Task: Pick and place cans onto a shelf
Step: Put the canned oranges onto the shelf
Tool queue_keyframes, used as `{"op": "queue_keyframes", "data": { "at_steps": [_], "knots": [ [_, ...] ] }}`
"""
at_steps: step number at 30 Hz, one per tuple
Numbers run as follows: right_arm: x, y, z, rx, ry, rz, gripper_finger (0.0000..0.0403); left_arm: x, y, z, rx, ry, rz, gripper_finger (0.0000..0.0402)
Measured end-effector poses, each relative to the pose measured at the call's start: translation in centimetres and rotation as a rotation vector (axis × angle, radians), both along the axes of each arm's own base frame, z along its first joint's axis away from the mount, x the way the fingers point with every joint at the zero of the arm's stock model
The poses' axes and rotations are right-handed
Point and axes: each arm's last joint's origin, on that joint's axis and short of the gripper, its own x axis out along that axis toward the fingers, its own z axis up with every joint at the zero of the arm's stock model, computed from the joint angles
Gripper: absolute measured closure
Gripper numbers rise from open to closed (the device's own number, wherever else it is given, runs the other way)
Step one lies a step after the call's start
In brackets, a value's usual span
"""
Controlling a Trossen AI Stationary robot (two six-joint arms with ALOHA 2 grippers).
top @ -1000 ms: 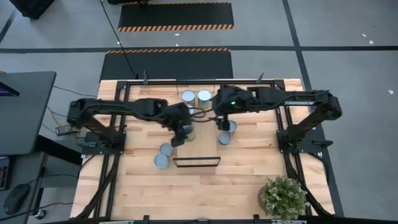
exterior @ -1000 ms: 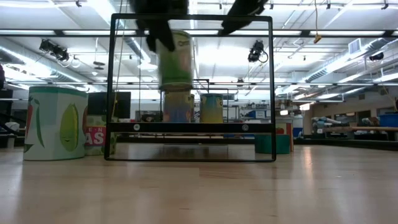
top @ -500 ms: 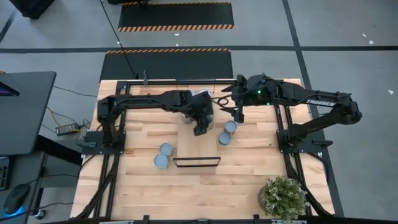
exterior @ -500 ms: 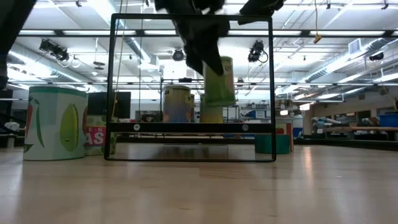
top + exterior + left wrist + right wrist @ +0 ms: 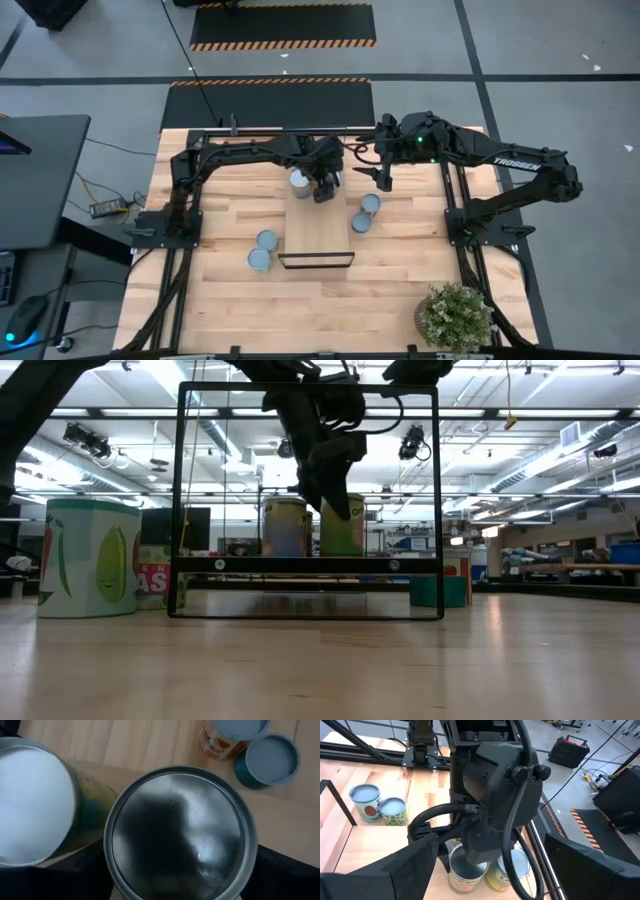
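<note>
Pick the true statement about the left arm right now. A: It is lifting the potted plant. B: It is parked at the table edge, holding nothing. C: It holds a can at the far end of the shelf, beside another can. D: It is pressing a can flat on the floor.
C: the left gripper is clamped on a can at the far end of the shelf, next to another can.

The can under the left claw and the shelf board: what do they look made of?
The can looks like metal: its round lid is silvery, glossy and mirrors dark shapes, with a raised rim. The left claw is above it. The shelf looks like smooth light wood with a thin black lip, probably metal.
</note>
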Motion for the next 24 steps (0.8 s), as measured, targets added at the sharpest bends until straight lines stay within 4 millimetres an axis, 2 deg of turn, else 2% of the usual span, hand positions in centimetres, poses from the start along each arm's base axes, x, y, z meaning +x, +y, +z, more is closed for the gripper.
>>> {"op": "queue_keyframes", "data": {
  "at_steps": [11,24],
  "knots": [
    [0.0,0.03,-0.01,0.005,0.0,0.005,0.003,0.2,-0.79,0.0,0.043,0.012,-0.049,0.0007],
    [0.02,0.02,-0.02,0.002,0.001,0.006,0.003,0.25,-1.01,0.03,0.167,0.048,-0.038,0.0006]
  ]
}}
